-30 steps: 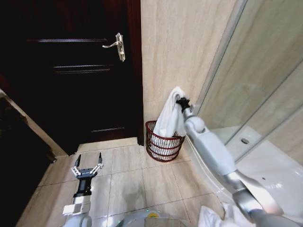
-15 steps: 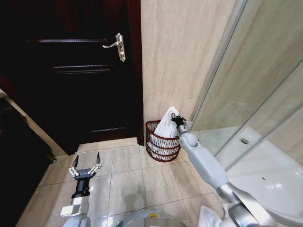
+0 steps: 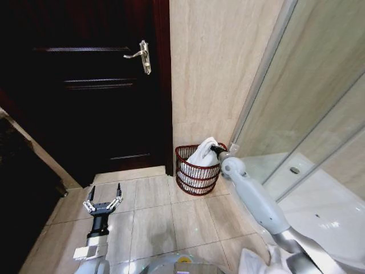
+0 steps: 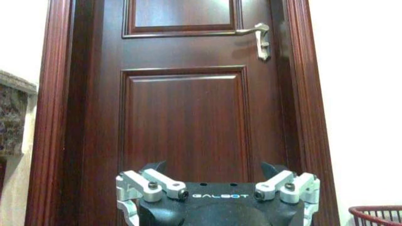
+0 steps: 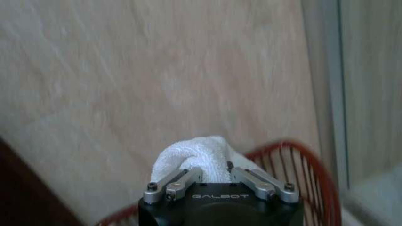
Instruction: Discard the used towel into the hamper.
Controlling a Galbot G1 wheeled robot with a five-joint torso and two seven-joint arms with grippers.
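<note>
From the head: the hamper stands on the floor by the tan wall, beside the dark door. The right gripper is at its rim, pinched on the white towel, which sits inside. The left gripper hangs wide open, holding nothing, well apart from the hamper. Right wrist: fingers squeeze the towel over the hamper.

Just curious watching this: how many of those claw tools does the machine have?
2. The left tool hangs open over the floor tiles by the door. The right tool is at the hamper, gripping the white towel.
</note>
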